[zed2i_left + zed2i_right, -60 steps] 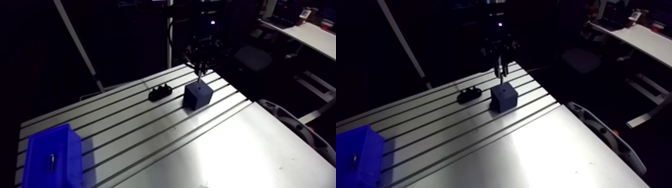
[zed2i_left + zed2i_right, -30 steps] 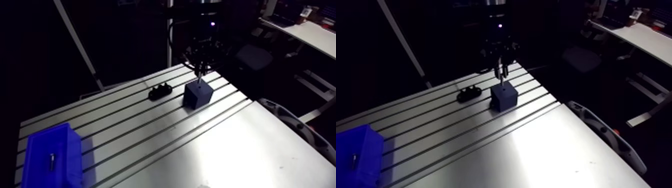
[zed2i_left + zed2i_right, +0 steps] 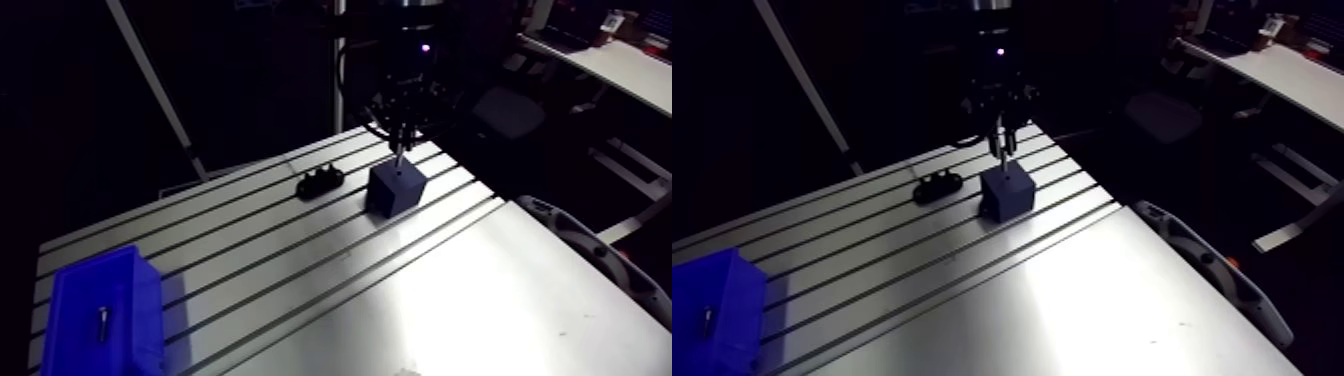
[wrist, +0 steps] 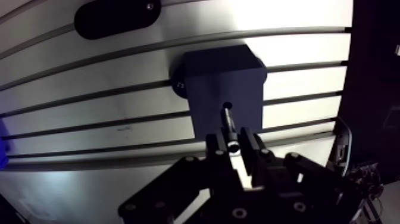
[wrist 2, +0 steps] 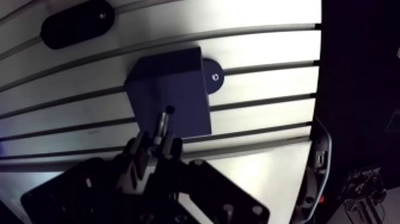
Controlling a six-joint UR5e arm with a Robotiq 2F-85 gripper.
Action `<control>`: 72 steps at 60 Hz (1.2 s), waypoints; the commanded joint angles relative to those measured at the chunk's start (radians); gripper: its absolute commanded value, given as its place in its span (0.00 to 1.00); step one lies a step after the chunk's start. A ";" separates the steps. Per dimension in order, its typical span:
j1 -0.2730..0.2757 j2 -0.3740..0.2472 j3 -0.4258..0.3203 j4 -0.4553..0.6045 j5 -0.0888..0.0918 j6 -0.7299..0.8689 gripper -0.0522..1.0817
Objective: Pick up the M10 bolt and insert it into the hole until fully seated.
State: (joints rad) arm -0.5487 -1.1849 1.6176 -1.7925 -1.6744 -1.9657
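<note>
Near the far right corner of the tabletop [image 3: 480, 290] stands a dark blue block [image 4: 214, 71], and the gripper [image 4: 233, 143] hangs straight over it. The wrist view shows the two fingers [image 4: 215, 152] clamped on the head end of the M10 bolt [image 4: 230, 124], with the shank pointing down at the hole [image 4: 227, 106] in the block's top face. In one wrist eye the bolt's tip lies at the hole's mouth, in the other just beside it. Whether the tip has entered cannot be told, and most of the shank is clear above the block.

Only the wrist view shows a small dark round disc [image 5: 213, 77] with a pale dot at its middle. The disc lies on the tabletop against one side of the block. A black oval piece [image 4: 116, 18] lies on the slots ahead of the gripper, apart from the block. In the arm view it looks lumpy and lies just left of the block, near the tabletop's far edge.

Only the arm view takes in the near left corner, where a blue bin [image 3: 145, 315] stands with a small metal bolt [image 3: 103, 322] lying in it.
</note>
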 commanded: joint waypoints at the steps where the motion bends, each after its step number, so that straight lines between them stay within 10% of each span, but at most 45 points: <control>1: -0.007 0.003 0.001 0.000 0.000 -0.001 1.00; 72: -0.010 0.017 0.014 -0.018 0.000 -0.002 1.00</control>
State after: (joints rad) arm -0.5586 -1.1726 1.6307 -1.8099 -1.6743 -1.9673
